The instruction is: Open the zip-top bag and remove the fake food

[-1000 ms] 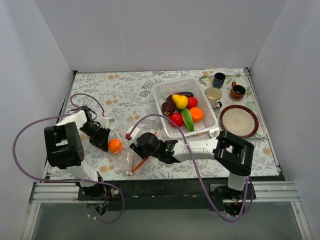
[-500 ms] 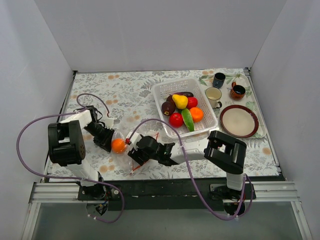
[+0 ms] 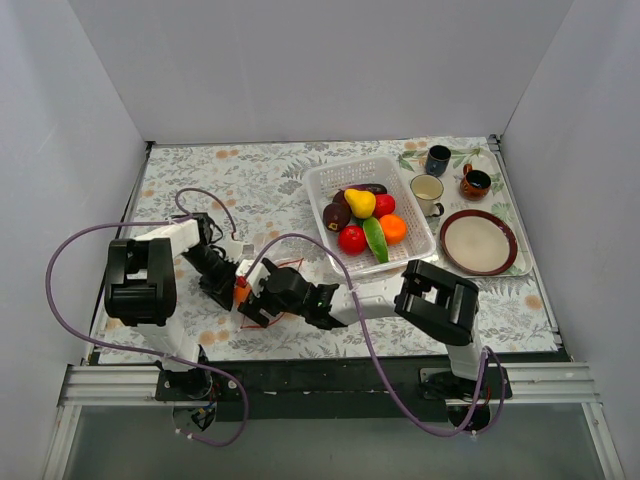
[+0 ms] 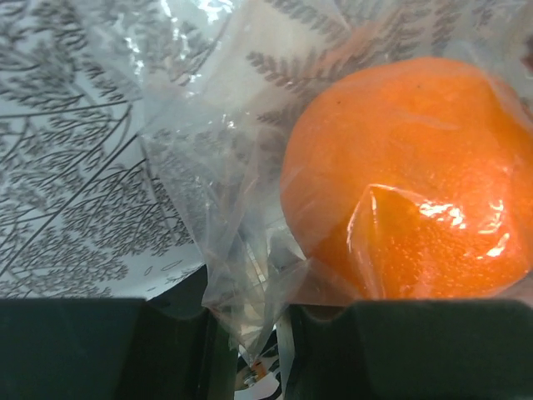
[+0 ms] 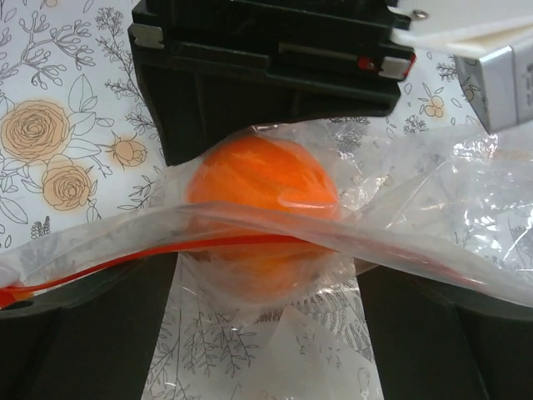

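Note:
The clear zip-top bag [image 4: 208, 167] lies crumpled between my two grippers, and one piece of fake food, an orange ball [image 4: 408, 175], is inside it. My left gripper [image 4: 247, 350] is shut on a gathered fold of the bag, just left of the ball. From the right, my right gripper [image 5: 266, 333] faces the ball [image 5: 262, 196], open wide, with the bag's mouth and its red zip strip [image 5: 125, 260] draped across its fingers. In the top view the grippers [image 3: 228, 285] [image 3: 258, 300] nearly meet around the ball [image 3: 241, 292].
A white perforated basket [image 3: 318, 185] behind the right arm holds several fake fruits and vegetables. A tray at the back right carries three mugs [image 3: 428, 190] and a plate [image 3: 478, 242]. Purple cables loop beside both arms.
My right gripper has opened wide and slid left up to the ball. My left gripper has carried the bag and ball slightly right toward it.

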You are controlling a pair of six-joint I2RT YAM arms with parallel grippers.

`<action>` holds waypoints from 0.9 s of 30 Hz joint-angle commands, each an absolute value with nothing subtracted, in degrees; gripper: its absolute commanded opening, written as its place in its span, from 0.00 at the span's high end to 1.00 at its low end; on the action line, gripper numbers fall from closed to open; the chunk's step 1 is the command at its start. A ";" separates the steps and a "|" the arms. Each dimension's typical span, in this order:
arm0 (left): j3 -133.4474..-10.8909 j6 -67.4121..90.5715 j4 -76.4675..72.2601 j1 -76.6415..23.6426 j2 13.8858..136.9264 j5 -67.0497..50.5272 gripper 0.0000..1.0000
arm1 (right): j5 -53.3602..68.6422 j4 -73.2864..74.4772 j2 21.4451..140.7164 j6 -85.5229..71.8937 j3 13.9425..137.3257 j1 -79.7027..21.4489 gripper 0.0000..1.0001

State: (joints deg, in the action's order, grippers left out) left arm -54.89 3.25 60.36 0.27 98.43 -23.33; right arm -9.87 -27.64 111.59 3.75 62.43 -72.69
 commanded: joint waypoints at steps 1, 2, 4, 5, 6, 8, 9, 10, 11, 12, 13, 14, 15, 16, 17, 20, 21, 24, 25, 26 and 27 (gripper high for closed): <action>-53.44 2.37 57.83 -2.63 99.84 -23.55 0.81 | -8.09 -29.89 114.25 5.62 66.88 -73.04 0.01; -53.35 2.46 57.83 -2.90 99.93 -23.64 0.81 | -7.91 -29.45 115.48 5.63 67.58 -73.21 0.02; -53.35 2.46 58.01 -3.69 100.19 -23.99 0.81 | -8.35 -28.04 116.62 6.15 68.81 -73.47 0.01; -53.35 2.37 58.09 -3.95 100.37 -24.08 0.82 | -8.35 -27.86 117.33 6.24 68.91 -73.48 0.01; -53.18 2.20 58.27 -4.39 100.46 -24.26 0.82 | -8.35 -27.95 117.59 6.33 68.91 -73.48 0.02; -53.09 2.02 58.36 -4.74 100.55 -24.26 0.82 | -7.91 -27.34 118.12 6.50 68.38 -73.48 0.01; -53.09 2.11 58.19 -4.75 100.63 -24.08 0.82 | -7.74 -27.42 117.95 6.33 67.86 -73.48 0.02; -52.91 2.02 57.92 -4.75 100.63 -23.65 0.82 | -7.30 -27.51 117.69 6.07 67.24 -73.48 0.07; -52.74 2.02 57.75 -4.75 100.63 -23.21 0.82 | -7.03 -27.68 116.82 5.46 65.67 -73.48 0.10; -52.47 2.11 56.96 -4.75 100.72 -22.77 0.82 | -6.77 -27.95 116.20 5.19 64.78 -73.48 0.14; -52.12 2.28 56.61 -4.66 100.81 -21.89 0.82 | -6.51 -28.21 115.41 4.92 63.91 -73.48 0.25; -51.95 2.72 56.25 -4.75 100.98 -21.45 0.82 | -6.59 -27.95 113.75 4.57 62.16 -73.39 0.31; -51.86 2.99 55.64 -4.75 101.25 -21.01 0.82 | -6.59 -27.51 112.86 3.53 61.44 -73.39 0.38; -51.86 3.42 55.37 -4.75 101.51 -20.74 0.82 | -6.77 -26.73 111.81 2.99 60.65 -73.39 0.52; -51.86 3.69 55.20 -4.66 101.60 -20.22 0.82 | -6.51 -25.33 109.45 2.64 58.82 -73.48 0.56; -52.03 4.48 54.41 -4.75 101.86 -19.16 0.83 | -4.58 -25.05 104.00 1.67 54.51 -73.48 0.53; -52.03 4.74 54.23 -4.75 101.87 -19.07 0.83 | -4.31 -24.70 102.84 1.58 52.14 -73.48 0.49; -52.47 5.01 54.40 -4.75 102.22 -19.07 0.84 | -4.04 -24.43 99.76 1.41 48.88 -73.48 0.27; -52.73 5.18 54.67 -4.75 102.13 -19.33 0.85 | -4.13 -24.43 99.49 0.97 48.52 -73.48 0.19; -54.04 5.27 55.02 -4.66 101.69 -19.77 0.85 | -4.30 -24.35 99.58 0.79 48.52 -73.48 0.16; -55.10 5.27 56.67 -4.48 101.34 -21.34 0.85 | -4.13 -24.26 99.84 0.70 48.69 -73.48 0.15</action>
